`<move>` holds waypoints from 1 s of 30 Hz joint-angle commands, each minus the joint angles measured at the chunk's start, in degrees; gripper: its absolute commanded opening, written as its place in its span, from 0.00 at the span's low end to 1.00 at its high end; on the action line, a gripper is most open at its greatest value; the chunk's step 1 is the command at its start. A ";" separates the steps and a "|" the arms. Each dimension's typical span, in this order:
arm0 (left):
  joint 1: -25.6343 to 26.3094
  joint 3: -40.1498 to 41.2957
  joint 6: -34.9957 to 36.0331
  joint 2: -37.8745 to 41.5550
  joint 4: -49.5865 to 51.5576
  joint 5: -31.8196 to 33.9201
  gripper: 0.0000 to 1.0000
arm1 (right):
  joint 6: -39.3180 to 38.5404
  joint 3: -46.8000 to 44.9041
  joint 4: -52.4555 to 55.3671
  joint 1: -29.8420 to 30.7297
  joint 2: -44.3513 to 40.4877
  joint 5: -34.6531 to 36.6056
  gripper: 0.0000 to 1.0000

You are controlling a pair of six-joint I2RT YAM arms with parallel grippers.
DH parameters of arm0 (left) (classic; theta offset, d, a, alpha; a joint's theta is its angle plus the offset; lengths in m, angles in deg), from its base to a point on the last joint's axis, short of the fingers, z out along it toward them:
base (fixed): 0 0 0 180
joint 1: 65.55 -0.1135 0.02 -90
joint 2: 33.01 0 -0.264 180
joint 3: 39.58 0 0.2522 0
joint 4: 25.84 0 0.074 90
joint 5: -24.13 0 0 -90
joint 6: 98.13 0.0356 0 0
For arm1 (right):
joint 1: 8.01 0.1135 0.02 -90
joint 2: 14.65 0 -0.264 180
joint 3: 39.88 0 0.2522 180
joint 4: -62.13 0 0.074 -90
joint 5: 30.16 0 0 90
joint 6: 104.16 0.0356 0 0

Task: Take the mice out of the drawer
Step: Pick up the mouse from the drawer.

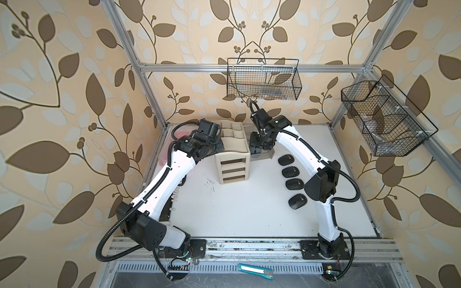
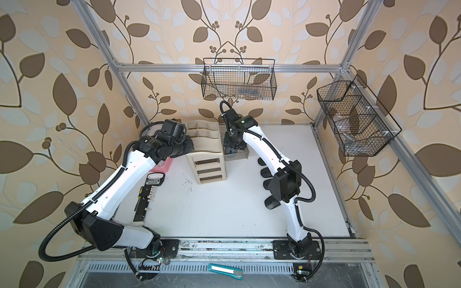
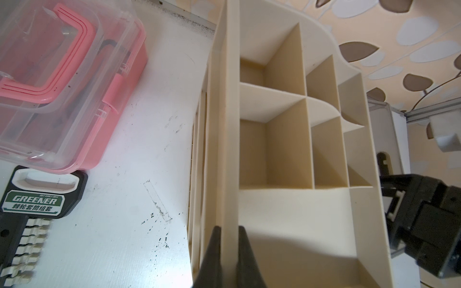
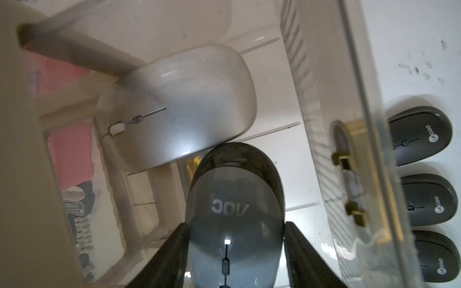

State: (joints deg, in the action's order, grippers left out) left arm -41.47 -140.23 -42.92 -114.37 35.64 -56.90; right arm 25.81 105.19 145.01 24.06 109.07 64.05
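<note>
From where I stand, the right gripper (image 4: 235, 224) is down inside the clear drawer (image 4: 331, 74), which sticks out sideways from the beige organizer (image 1: 233, 159) at the back of the white table (image 1: 224, 212). Its two dark fingers (image 4: 169, 256) sit close to the long flanks of the dark grey mouse (image 4: 235, 214), one on each side. They straddle it across its width near the wheel end, and the rounded back of the mouse reaches out past the fingertips. I can't quite make out whether the fingers touch the mouse yet, since the wrist view is close and a bit smeared. The silver mouse (image 4: 184, 107) lies in the same drawer, just beyond the grey one and nearly touching its far end, clear of both fingers. Outside, a row of four black mice (image 1: 290, 172) lies on the table beside the drawer's front wall, close to the right arm. Three of them show past the rim of the clear plastic in the right wrist view. The left gripper (image 3: 229, 251) has its fingers (image 3: 212, 259) pressed together on a thin upright wall of the organizer's top, with the pink box (image 3: 119, 82) nearby.
</note>
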 commanded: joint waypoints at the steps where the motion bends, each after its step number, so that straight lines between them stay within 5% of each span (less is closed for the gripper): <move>1: 0.45 -0.06 -1.08 3.03 -6.11 -0.97 0.00 | -0.95 -2.66 -0.88 -1.20 0.41 0.78 0.61; 11: 0.45 -0.25 -0.89 2.61 -6.74 -1.28 0.00 | -2.38 -0.09 0.79 0.75 3.99 -0.96 0.73; 20: 0.36 -0.56 -0.83 2.35 -6.94 -1.63 0.00 | -2.29 -0.99 0.93 -0.32 1.74 2.62 0.57; 30: 0.39 -1.61 -0.46 1.74 -4.85 0.07 0.00 | 0.62 -0.88 -5.25 -0.88 -2.74 -1.71 0.56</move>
State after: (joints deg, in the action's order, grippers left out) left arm -41.49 -140.21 -42.72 -114.33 35.71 -56.70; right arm 24.93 104.49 142.10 23.45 109.99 62.91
